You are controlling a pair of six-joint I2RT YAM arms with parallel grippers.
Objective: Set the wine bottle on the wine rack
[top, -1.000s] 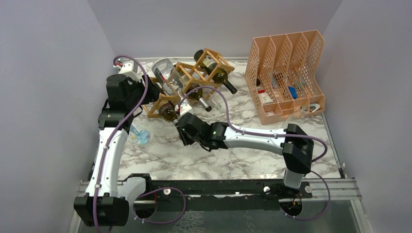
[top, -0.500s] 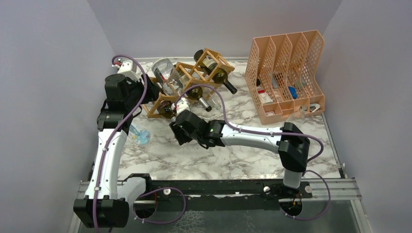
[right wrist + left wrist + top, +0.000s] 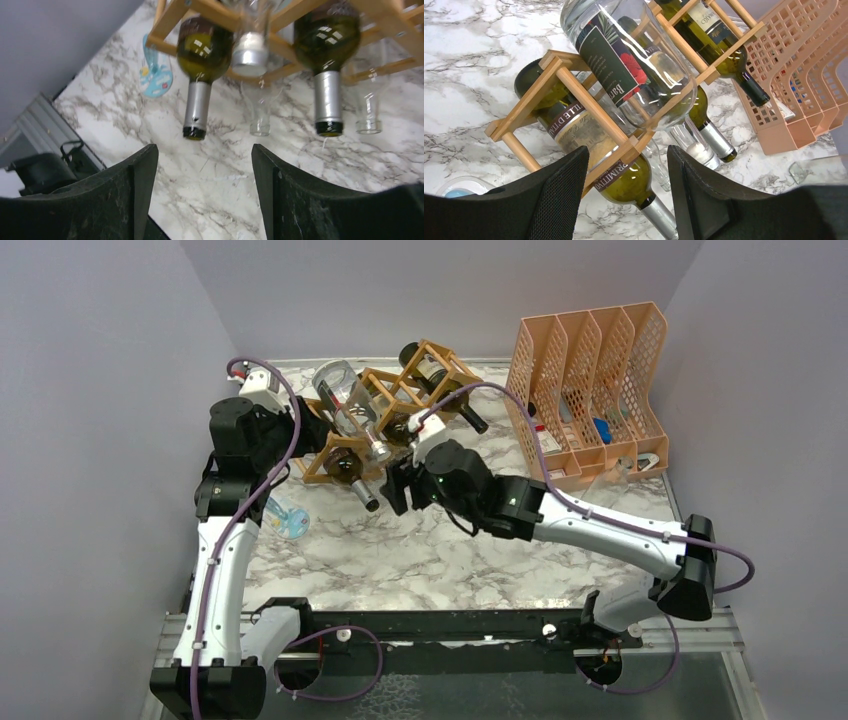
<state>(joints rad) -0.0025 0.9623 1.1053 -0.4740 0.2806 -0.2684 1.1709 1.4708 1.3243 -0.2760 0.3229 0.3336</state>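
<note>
The wooden wine rack (image 3: 395,400) stands at the back of the table with several bottles lying in its cells. A green wine bottle (image 3: 350,472) with a silver neck lies in the low left cell, neck pointing toward me; it also shows in the left wrist view (image 3: 636,182) and the right wrist view (image 3: 202,47). My right gripper (image 3: 393,490) hangs open just in front of that neck, nothing between its fingers (image 3: 204,148). My left gripper (image 3: 308,437) is at the rack's left end, open, with the rack's low corner and the bottle showing beyond its fingers (image 3: 628,150).
A large clear bottle (image 3: 345,400) and two more green ones (image 3: 442,380) fill other cells. A peach file holder (image 3: 590,390) stands at the back right. A small blue object (image 3: 288,520) lies on the marble near the left arm.
My right gripper has opened and let go of the green bottle's neck, then risen. The bottle stays in the low left cell. The left arm has barely moved.
</note>
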